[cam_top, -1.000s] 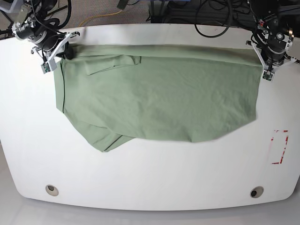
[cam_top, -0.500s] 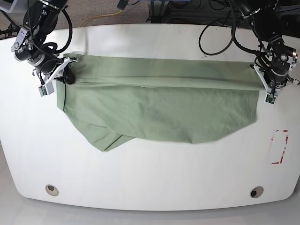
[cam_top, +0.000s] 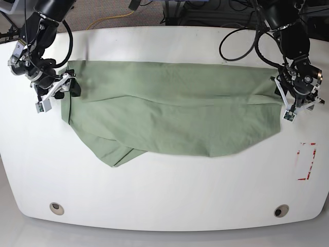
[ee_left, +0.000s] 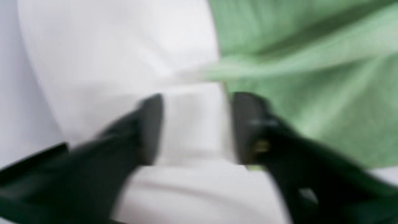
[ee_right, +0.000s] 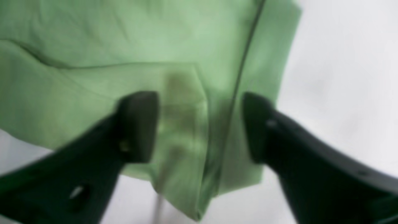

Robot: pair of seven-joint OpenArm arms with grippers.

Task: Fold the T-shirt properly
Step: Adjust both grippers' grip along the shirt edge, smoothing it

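The pale green T-shirt (cam_top: 175, 113) lies spread across the white table (cam_top: 164, 195), with its far band folded over toward the front and a crumpled corner at the front left. My left gripper (cam_top: 289, 107) is at the shirt's right edge. In the blurred left wrist view it (ee_left: 197, 98) is open over bare table, with the T-shirt (ee_left: 311, 62) just beside one finger. My right gripper (cam_top: 54, 95) is at the shirt's left edge. In the right wrist view it (ee_right: 197, 98) is open, its fingers standing apart over a folded corner of the T-shirt (ee_right: 124, 40).
A red-marked rectangle (cam_top: 307, 161) is on the table to the right of the shirt. Two round holes (cam_top: 57, 208) (cam_top: 281, 210) sit near the front edge. Cables (cam_top: 241, 25) hang behind the table's far edge.
Both grippers came toward the front with the shirt's far edge, laying it over the body. Both then opened and let go of the cloth.
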